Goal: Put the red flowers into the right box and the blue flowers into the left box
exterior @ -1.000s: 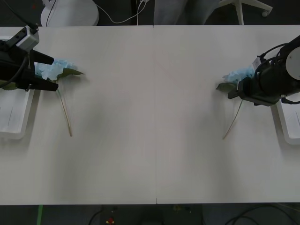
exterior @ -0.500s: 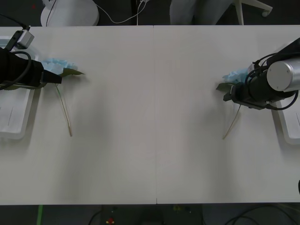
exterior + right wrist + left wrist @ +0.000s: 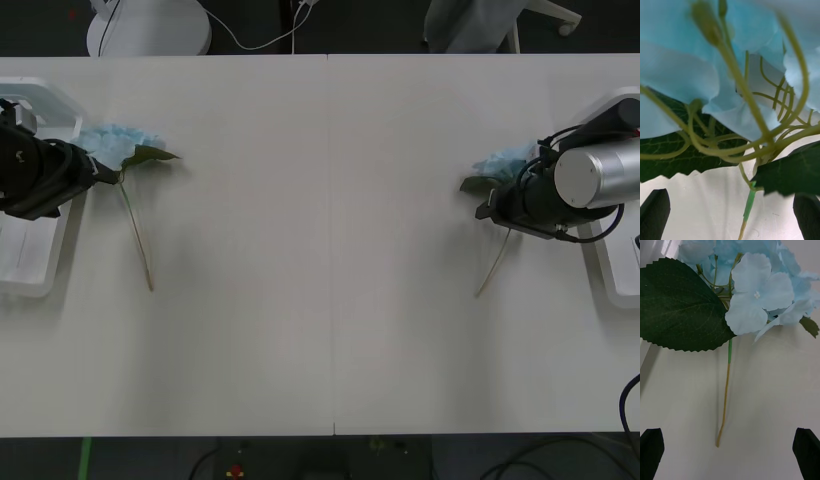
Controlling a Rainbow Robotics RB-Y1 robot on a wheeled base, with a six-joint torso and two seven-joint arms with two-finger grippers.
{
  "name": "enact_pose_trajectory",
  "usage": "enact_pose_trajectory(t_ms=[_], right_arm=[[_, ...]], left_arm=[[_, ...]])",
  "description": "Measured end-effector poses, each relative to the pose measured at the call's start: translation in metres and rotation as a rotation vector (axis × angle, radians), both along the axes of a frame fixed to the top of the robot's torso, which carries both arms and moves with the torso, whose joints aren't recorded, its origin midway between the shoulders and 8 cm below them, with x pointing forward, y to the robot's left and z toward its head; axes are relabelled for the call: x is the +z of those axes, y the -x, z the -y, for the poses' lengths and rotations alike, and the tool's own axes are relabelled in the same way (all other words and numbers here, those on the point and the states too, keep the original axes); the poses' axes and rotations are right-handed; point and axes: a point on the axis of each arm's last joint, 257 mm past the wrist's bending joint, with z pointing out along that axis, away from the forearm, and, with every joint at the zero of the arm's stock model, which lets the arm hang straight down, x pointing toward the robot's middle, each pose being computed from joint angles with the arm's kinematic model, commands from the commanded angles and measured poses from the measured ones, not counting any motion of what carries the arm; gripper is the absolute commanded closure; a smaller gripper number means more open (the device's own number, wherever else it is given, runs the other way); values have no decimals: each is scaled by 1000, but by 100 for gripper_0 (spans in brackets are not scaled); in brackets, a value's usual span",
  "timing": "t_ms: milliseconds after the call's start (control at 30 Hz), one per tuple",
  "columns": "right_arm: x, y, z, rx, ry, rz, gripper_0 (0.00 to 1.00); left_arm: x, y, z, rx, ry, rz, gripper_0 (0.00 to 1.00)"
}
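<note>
At both counter [image 3: 330, 250] ends, fingers spread, blue flowers [image 3: 505, 160] ungrasped; centre left gripper [image 3: 730, 461] and right gripper [image 3: 730, 217] over stems before clenching.

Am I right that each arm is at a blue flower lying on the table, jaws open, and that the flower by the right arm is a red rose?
Not quite. The flower at the right gripper is a pale blue flower, not a red rose; the right wrist view shows its blue petals close up. The rest holds: the left gripper is open at the other blue flower.
</note>
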Motion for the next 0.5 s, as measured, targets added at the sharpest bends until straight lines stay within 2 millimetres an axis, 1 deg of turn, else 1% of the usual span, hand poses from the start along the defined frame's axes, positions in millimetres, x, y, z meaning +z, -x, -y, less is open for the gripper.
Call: enact_pose_trajectory(t_ms=[67, 133, 167, 200, 233, 267, 300, 333, 367, 400, 433, 467, 500], right_arm=[[-1, -1, 3, -5, 7, 5, 5], [-4, -3, 8, -16, 12, 10, 5], [-5, -4, 10, -21, 14, 14, 8], [-6, -5, 12, -26, 16, 17, 17], [-8, -5, 14, -29, 20, 17, 22], [-9, -5, 15, -31, 23, 16, 34], [-10, -6, 14, -31, 24, 17, 49], [-10, -6, 14, -31, 26, 17, 57], [-11, -6, 14, -31, 29, 17, 77], [-11, -6, 15, -31, 33, 18, 92], [-11, -6, 15, -31, 36, 19, 97], [-11, -6, 16, -31, 39, 19, 100], [-11, -6, 16, -31, 41, 20, 100]], left_arm=[[-11, 1, 0, -10, -9, -16, 0], [-27, 1, -4, 12, -5, -44, 0], [-35, 0, -7, 30, -9, -59, 0], [-43, -1, -11, 50, -17, -78, 0], [-51, -2, -14, 68, -24, -96, 0], [-58, -3, -16, 83, -33, -115, 0], [-64, -5, -16, 89, -38, -128, 0], [-69, -7, -14, 88, -44, -137, 0], [-73, -9, -12, 86, -52, -145, 0], [-76, -11, -9, 80, -59, -149, 0], [-79, -13, -6, 71, -69, -151, 0], [-81, -16, -4, 61, -80, -152, 0], [-84, -18, -1, 51, -91, -152, 0]])
